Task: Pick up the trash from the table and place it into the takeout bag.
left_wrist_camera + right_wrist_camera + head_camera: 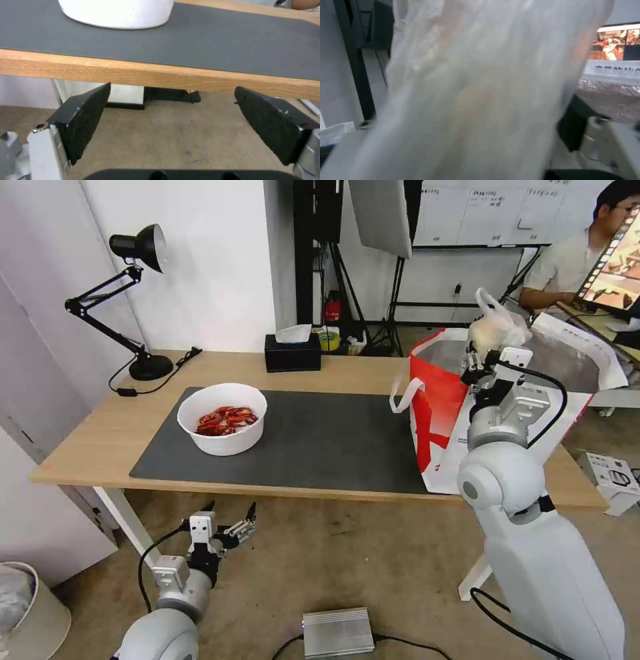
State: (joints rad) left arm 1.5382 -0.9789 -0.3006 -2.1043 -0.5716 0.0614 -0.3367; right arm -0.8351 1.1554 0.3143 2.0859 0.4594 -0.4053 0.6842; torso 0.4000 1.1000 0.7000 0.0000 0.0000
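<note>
A white round bowl [222, 419] of red crayfish shells sits on the left part of the dark grey mat [320, 440] on the light-wood table [87, 447]. The white-and-red takeout bag [437, 413] stands open at the table's right end, showing its foil lining [610, 97]. Above its mouth, my right gripper [481, 355] is opening to let go of the small knotted clear bag [493, 323] [480, 95]. My left gripper [230, 517] [172, 87] hangs open below the table's front edge, in front of the bowl [116, 12], holding nothing.
A black tissue box [292, 352] stands at the table's back edge and a black desk lamp [137, 300] at its back left. On the floor lie a grey metal box [338, 632], a white bin [27, 607] and a small carton [613, 480].
</note>
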